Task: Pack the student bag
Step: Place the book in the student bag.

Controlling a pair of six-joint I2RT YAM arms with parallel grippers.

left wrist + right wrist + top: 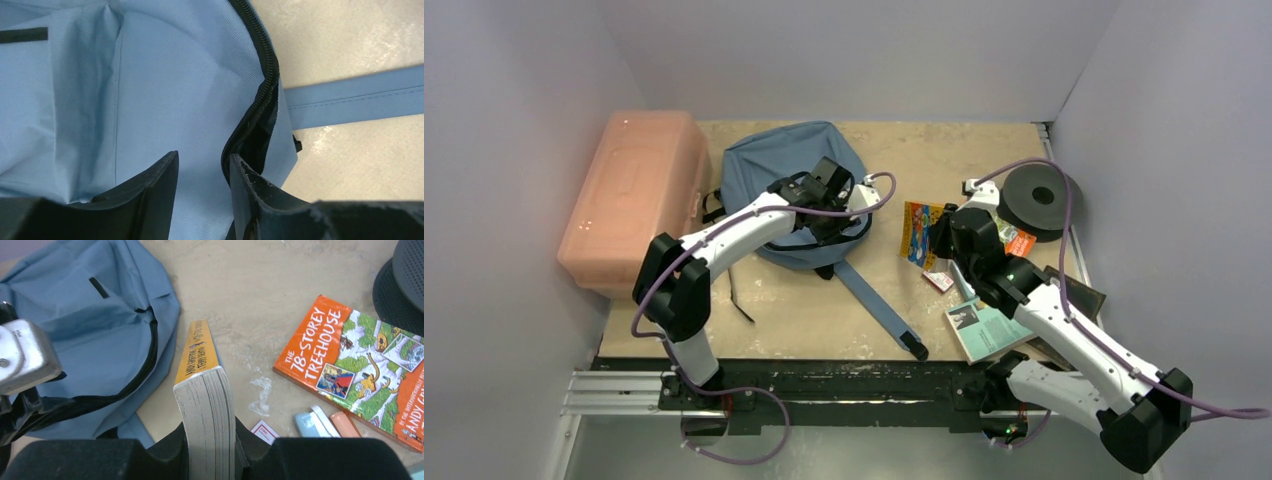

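Note:
The student bag [774,170] lies flat at the back middle of the table, blue-grey with a black zipper. My left gripper [829,218] is down on its near right edge. In the left wrist view the left gripper [202,155] is open, with a gap between its fingers. One finger rests over the bag's [150,90] top fabric and the other sits at the unzipped slit. My right gripper [210,432] is shut on a thick orange-spined book [202,390], held on edge above the table, right of the bag [90,315]. From above, that book [916,232] is in the right gripper [934,240].
A salmon-pink plastic box [634,195] stands at the back left. A black round disc [1039,200] sits at the back right. An orange Treehouse book [360,370], a small card [264,431] and pastel erasers [325,422] lie nearby. A teal book [984,325] lies near the right arm, and the bag's strap [879,310] trails forward.

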